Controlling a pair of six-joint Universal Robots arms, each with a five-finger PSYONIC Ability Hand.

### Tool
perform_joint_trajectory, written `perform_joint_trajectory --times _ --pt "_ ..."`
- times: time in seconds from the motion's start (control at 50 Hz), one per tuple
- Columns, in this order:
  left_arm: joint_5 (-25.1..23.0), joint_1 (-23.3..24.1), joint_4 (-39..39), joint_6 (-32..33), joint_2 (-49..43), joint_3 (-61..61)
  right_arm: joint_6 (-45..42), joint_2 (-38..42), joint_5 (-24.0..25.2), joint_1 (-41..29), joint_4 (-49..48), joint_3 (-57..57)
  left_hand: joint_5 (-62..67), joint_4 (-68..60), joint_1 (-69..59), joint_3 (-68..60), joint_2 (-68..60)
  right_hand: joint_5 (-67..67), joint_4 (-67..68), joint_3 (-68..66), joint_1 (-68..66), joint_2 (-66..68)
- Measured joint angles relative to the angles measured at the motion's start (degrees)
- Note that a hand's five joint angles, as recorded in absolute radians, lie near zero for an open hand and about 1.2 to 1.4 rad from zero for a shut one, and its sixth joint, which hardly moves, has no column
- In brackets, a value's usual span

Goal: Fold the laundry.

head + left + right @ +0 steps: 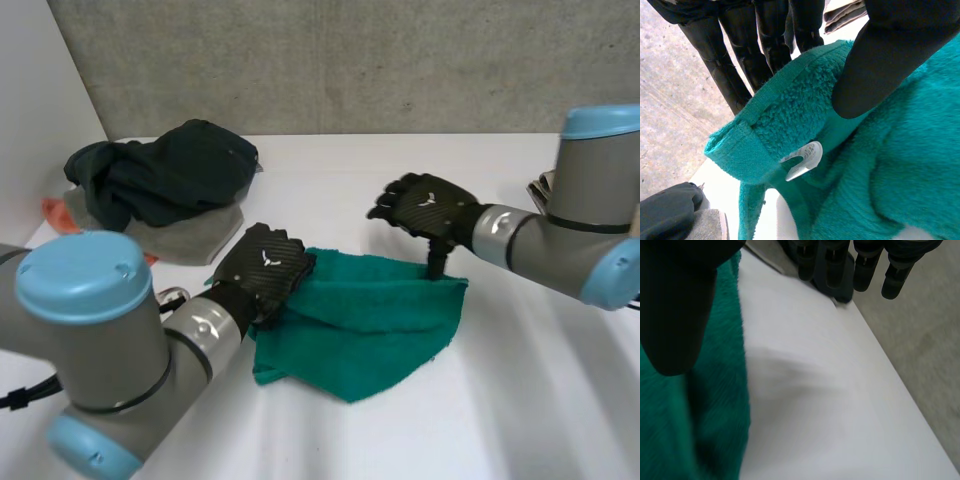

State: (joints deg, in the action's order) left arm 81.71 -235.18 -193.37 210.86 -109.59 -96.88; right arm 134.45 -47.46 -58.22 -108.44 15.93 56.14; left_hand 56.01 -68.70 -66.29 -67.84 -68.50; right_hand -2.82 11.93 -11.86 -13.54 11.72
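Note:
A green towel (370, 320) lies loosely folded in the middle of the white table (520, 400). My left hand (265, 265) is at its far-left corner. In the left wrist view the thumb (890, 65) presses the towel (900, 165) against the fingers (740, 50) behind the hemmed edge, a pinch beside a white label (805, 159). My right hand (430, 205) hovers over the towel's far right corner, thumb pointing down at it. In the right wrist view its fingers (860, 270) stand straight and apart from the thumb (675, 305), above the towel's edge (670, 430).
A heap of dark clothes (165, 175) sits at the back left on a grey cloth (195, 235), with an orange cloth (55, 212) beside it. A folded item (543, 188) lies behind my right arm. Bare table (815, 390) lies to the towel's right.

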Motion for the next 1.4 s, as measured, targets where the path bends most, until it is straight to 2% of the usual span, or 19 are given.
perform_joint_trajectory --times 0.16,0.22,0.28,0.3,0.38,0.48,0.5,0.52,0.58,0.68,0.8,0.92,0.98,1.02,1.06,1.1,1.24,1.4 --pt "0.1 0.5 -0.4 1.5 3.3 -5.4 0.6 8.2 4.8 -5.2 4.4 -9.8 0.0 0.0 0.0 -0.3 0.0 -0.7 0.8 -0.9 -0.7 0.9" --pt "0.1 0.4 -0.8 2.4 3.1 -6.1 0.8 11.1 5.7 -6.8 6.7 -12.4 0.0 0.0 0.0 -0.3 0.0 -14.3 14.8 -15.0 -13.4 15.2" --pt "0.0 0.3 -1.5 3.2 2.7 -6.2 1.1 13.1 6.0 -7.6 7.9 -14.6 0.0 0.0 0.0 -0.3 0.0 -44.3 45.3 -46.4 -45.8 47.7" --pt "0.0 0.2 -1.8 3.4 2.7 -6.1 1.4 13.6 5.9 -7.8 7.9 -15.3 0.0 0.0 0.0 -0.3 0.0 -50.5 51.6 -51.7 -50.5 52.9" --pt "0.1 -0.5 -4.2 4.2 2.6 -5.0 3.3 14.5 3.9 -7.6 5.9 -18.5 0.0 0.0 0.0 -0.3 -0.1 -53.2 56.3 -55.9 -51.3 55.7" --pt "0.8 -2.7 -9.5 4.5 3.5 -2.0 11.6 12.8 -5.2 -5.9 -2.8 -22.6 0.0 0.0 0.0 -0.3 -0.1 -53.2 56.5 -56.1 -51.3 55.7" --pt "1.5 -4.1 -12.6 4.2 4.3 -0.4 16.9 10.7 -11.1 -4.8 -8.2 -23.1 0.0 0.0 0.0 -0.3 -0.1 -53.2 56.5 -56.1 -51.3 55.7" --pt "2.0 -5.0 -14.7 3.8 5.0 0.6 20.0 9.2 -14.6 -4.0 -11.5 -23.1 0.3 0.0 0.0 -0.3 -0.1 -53.2 56.5 -56.1 -51.3 55.7" --pt "3.6 -7.3 -19.7 2.1 6.7 3.2 26.4 4.6 -22.2 -2.0 -19.1 -21.1 1.0 -0.1 -0.1 -0.4 -0.1 -53.9 56.5 -56.1 -51.3 55.7" --pt "5.4 -10.1 -23.2 -2.6 9.0 5.9 30.3 -2.8 -27.4 0.7 -25.1 -14.0 1.0 -0.1 -0.1 -0.4 -0.1 -54.6 56.6 -56.1 -51.3 55.7" --pt "5.1 -11.0 -18.5 -6.3 8.9 5.0 29.0 -6.9 -27.2 2.0 -20.7 -6.0 1.0 -0.1 -0.1 -0.4 -0.1 -54.6 56.6 -56.1 -51.3 55.7" --pt "4.4 -10.7 -12.9 -7.1 6.6 -0.2 27.5 -6.9 -26.3 2.9 -13.0 1.1 1.0 -0.1 -0.1 -0.4 -0.1 -54.6 56.7 -56.1 -51.3 55.7" --pt "4.2 -10.3 -11.7 -7.1 5.2 -3.3 27.1 -5.7 -26.0 3.7 -10.0 4.4 1.0 -0.1 -0.1 -0.4 -0.1 -41.5 42.8 -42.6 -40.4 42.3" --pt "4.0 -9.6 -11.3 -7.0 4.3 -5.8 26.8 -4.6 -26.0 4.5 -8.3 6.1 1.0 -0.1 -0.1 -0.4 -0.1 -17.7 19.9 -19.7 -16.2 18.7" --pt "3.9 -9.1 -11.2 -6.9 3.8 -7.3 26.4 -4.0 -26.0 5.2 -7.0 6.9 1.0 -0.1 -0.1 -0.4 -0.1 -4.0 6.2 -6.2 -3.7 5.6" --pt "3.8 -8.6 -11.2 -6.9 3.6 -8.1 26.1 -3.9 -25.9 5.8 -6.1 7.1 1.0 -0.1 -0.1 -0.4 -0.1 -0.3 1.7 -1.6 0.1 1.5" --pt "3.6 -7.5 -11.0 -7.0 5.3 -9.3 22.2 -7.4 -23.0 8.4 -1.7 7.5 1.0 -0.1 -0.1 -0.4 -0.2 0.1 0.0 -0.1 0.6 0.2" --pt "3.6 -7.3 -9.7 -7.3 8.8 -9.7 7.0 -14.5 -13.7 10.2 3.2 9.2 1.0 -0.1 -0.1 -0.4 -0.2 -0.4 0.7 -0.9 0.1 1.0"
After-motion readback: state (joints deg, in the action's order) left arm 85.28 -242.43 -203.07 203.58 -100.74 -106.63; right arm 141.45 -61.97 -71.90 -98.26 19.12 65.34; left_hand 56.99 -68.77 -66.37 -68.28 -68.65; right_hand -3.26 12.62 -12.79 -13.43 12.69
